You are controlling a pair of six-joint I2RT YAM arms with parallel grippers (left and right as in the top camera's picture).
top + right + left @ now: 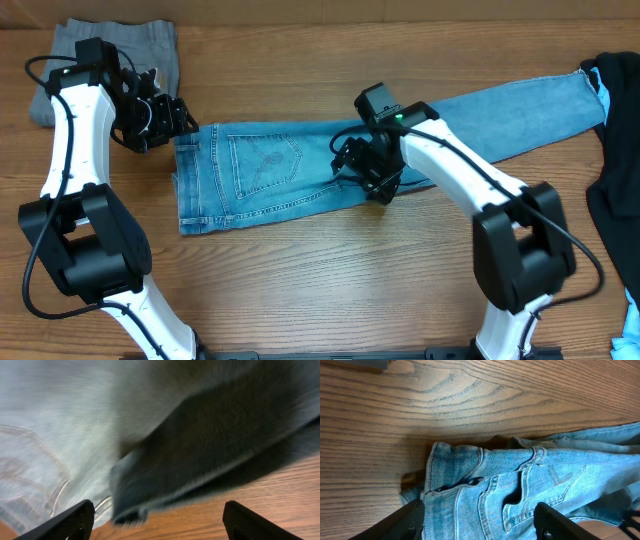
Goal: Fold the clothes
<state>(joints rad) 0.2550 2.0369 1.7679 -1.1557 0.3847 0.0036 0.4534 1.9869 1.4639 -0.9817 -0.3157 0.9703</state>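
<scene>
**Item under inspection.** The jeans (260,170), light blue denim, lie flat on the table (330,290) near its centre. The waistband is at the left end and a stitched back pocket (265,160) faces up. The leg section runs off to the right and toward the far edge. It ends in a frayed hem (585,85) just beside the black garment (615,160) at the table's right edge. Whether hem and garment touch cannot be told.

**Left side.** The left fingers (402,520) are open and spread wide. In the overhead view they stand at the far-left corner of the waistband. The left wrist view shows the waistband, a belt loop and a pocket opening lying between the two fingers, with the denim rumpled at the corner. Neither finger is closed on the cloth.

**Right side.** The right fingers (65,522) are also open and spread wide. In the overhead view they sit over the near edge of the jeans, to the right of the back pocket, where the seat meets the leg. The right wrist view is blurred. It shows a shadowed fold of denim between the fingers, with bare table beneath its near edge. Contact with the cloth cannot be told.

**Other items.** Grey trousers (120,45) lie at the far-left corner, near the jeans but apart from them.
</scene>
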